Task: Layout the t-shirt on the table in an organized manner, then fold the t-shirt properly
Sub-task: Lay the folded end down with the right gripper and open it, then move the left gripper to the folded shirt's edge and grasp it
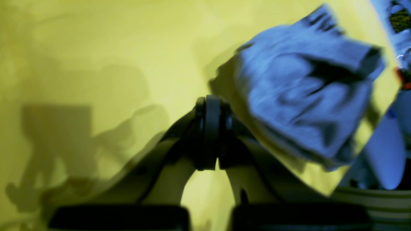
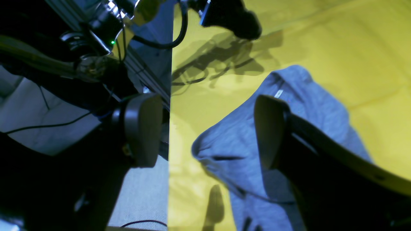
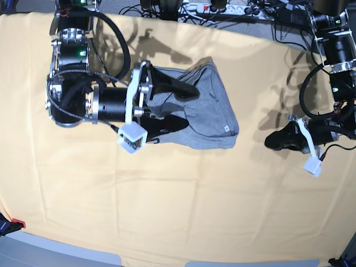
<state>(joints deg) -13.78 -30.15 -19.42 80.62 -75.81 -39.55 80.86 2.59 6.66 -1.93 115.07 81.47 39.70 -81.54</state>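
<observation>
The grey t-shirt (image 3: 214,108) lies bunched in a rumpled heap on the yellow-orange table (image 3: 167,194), a small white label showing near its right edge. My right gripper (image 3: 182,107) hovers over the shirt's left part, open, with nothing between its fingers. In the right wrist view, the shirt (image 2: 231,141) lies under the spread fingers (image 2: 141,128). My left gripper (image 3: 272,139) hovers shut and empty above the table, apart from the shirt on its right. In the left wrist view the shut gripper (image 1: 212,107) points past the crumpled shirt (image 1: 305,96).
Cables and a power strip (image 3: 217,6) run along the table's far edge. The right arm's base (image 3: 69,33) stands at the back left, the left arm's base (image 3: 336,50) at the back right. Grey floor (image 2: 141,192) shows past the table edge.
</observation>
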